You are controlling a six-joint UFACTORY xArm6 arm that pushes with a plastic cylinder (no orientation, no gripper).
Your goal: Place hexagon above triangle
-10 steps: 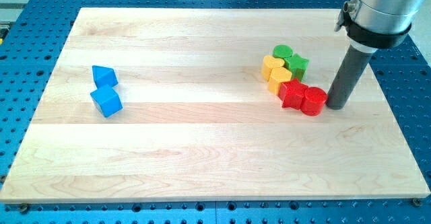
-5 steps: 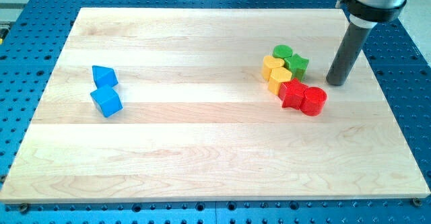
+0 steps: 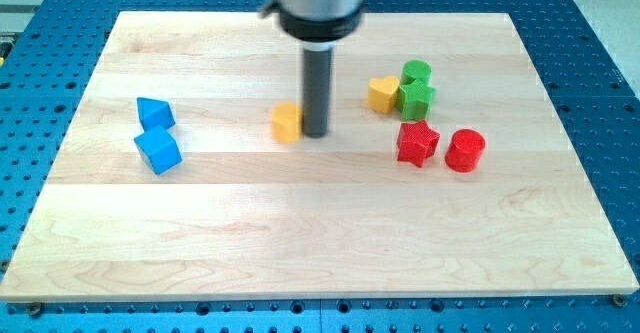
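The yellow hexagon block (image 3: 287, 122) lies near the board's middle. My tip (image 3: 315, 133) stands right beside it, touching its right side. The blue triangle block (image 3: 154, 113) lies far off at the view's left, with a blue cube (image 3: 158, 151) just below it. The hexagon is well to the right of the triangle, at about the same height in the view.
At the view's right lie a yellow heart block (image 3: 382, 94), a green cylinder (image 3: 416, 73), a green star block (image 3: 417, 98), a red star block (image 3: 417, 142) and a red cylinder (image 3: 464, 150). The wooden board (image 3: 300, 243) rests on a blue perforated table.
My tip has swung from the right of the cluster to the board's middle. The yellow hexagon has slid left out of the cluster. The heart, green blocks and red star have shifted.
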